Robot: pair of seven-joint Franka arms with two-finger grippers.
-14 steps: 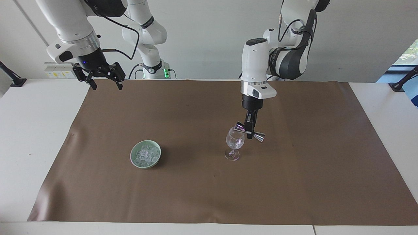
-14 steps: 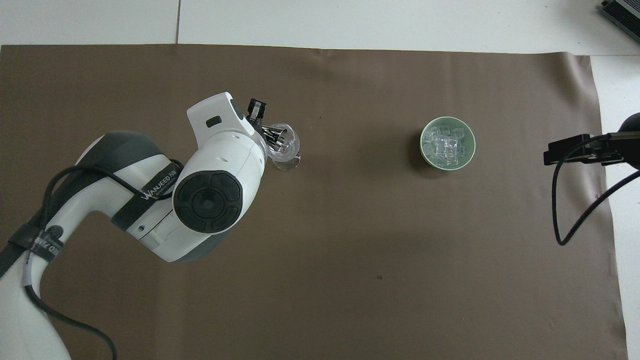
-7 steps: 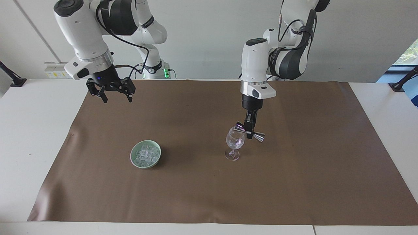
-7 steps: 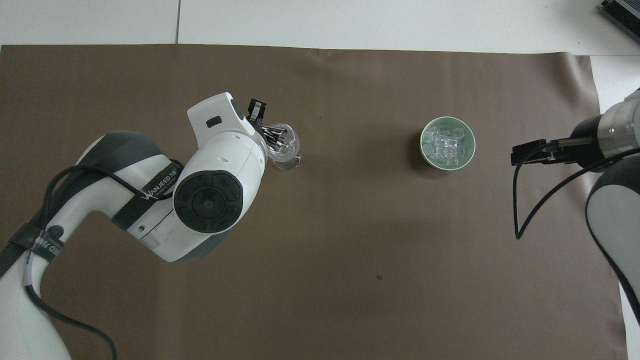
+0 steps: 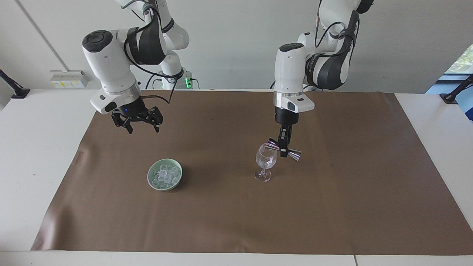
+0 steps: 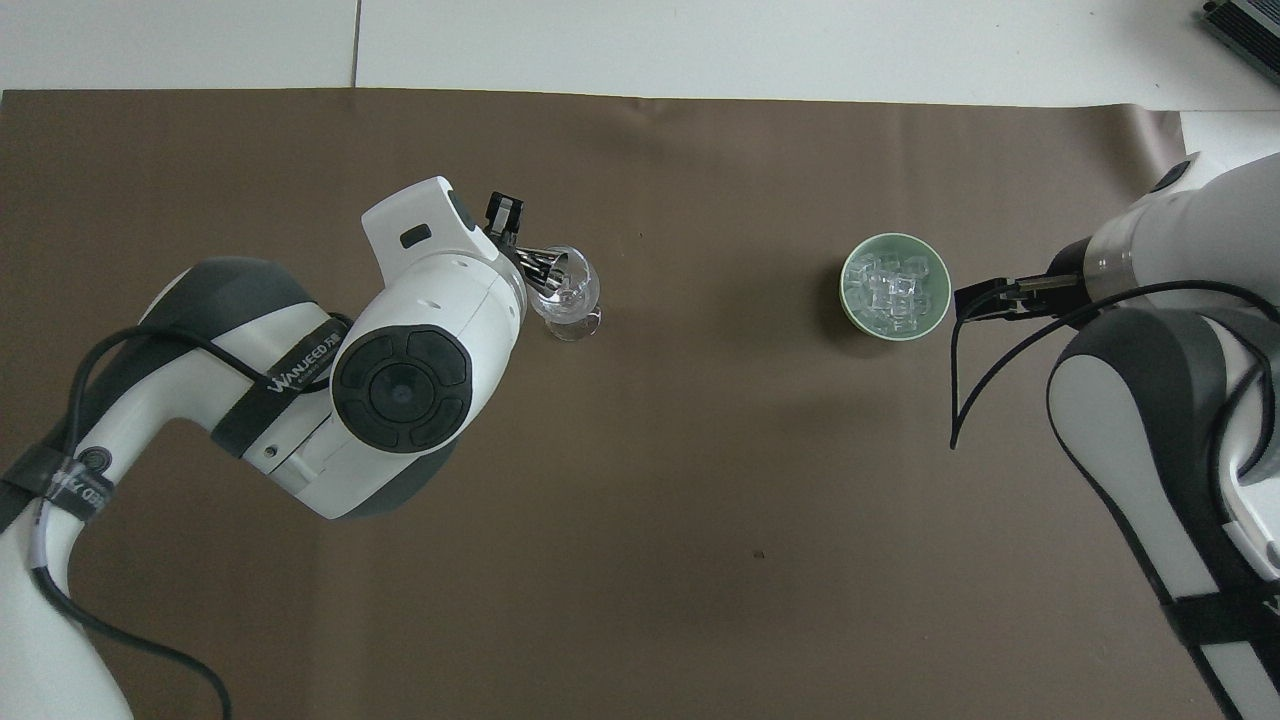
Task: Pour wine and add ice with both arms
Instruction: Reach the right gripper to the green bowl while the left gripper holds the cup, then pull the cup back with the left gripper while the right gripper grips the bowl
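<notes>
Left gripper [image 5: 283,147] is clamped on the jigger [image 5: 285,149], which lies tipped nearly flat with one mouth over the rim of the wine glass [image 5: 265,161] – same pose as a second ago, so the pour looks held or finishing. No liquid I can make out in the glass.

What changed: the right gripper [image 5: 140,125] has swung in from its corner of the brown mat [image 5: 332,207] and now hangs, fingers spread and empty, over the mat beside the green bowl [image 5: 150,175]. It's not over the bowl yet.

Bowl sits toward the right arm's end of the table, well apart from the glass, ice cubes [image 5: 164,175] piled in it, none taken.

My read – the ice step is starting while the left arm holds the jigger at the glass. Next the right needs to centre over the bowl and descend. Risk: the cubes are small and slick, easy to lose.
</notes>
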